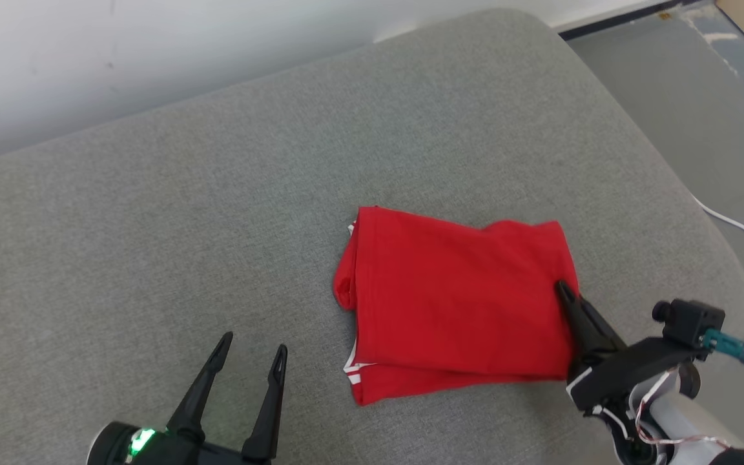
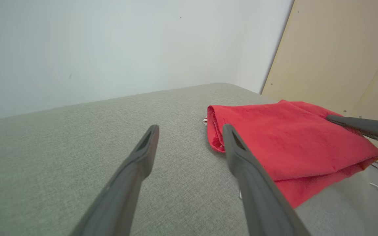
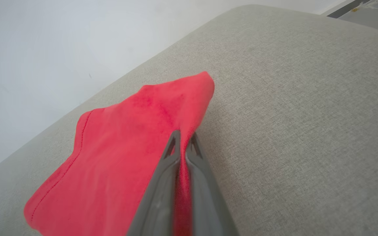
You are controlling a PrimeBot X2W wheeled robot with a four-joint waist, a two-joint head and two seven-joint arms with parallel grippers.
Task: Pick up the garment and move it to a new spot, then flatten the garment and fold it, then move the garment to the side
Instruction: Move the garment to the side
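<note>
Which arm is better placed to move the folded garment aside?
Right, probably: the right gripper is shut on the right edge of the red garment, while the left gripper stands open over bare cushion, apart from it.

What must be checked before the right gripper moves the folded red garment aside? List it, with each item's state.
1. Fold finished: ok. The red garment lies as a compact folded rectangle on the grey cushion.
2. Right gripper grip: ok. Shut on the garment's right edge, cloth pinched between its fingers.
3. All layers caught: cannot tell. The lower layers are hidden at the grip.
4. Left gripper out of the way: ok. Open, apart from the garment, to its left.
5. Room to the side: ok. Bare cushion stretches left of the garment; the cushion's right edge is close.
</note>
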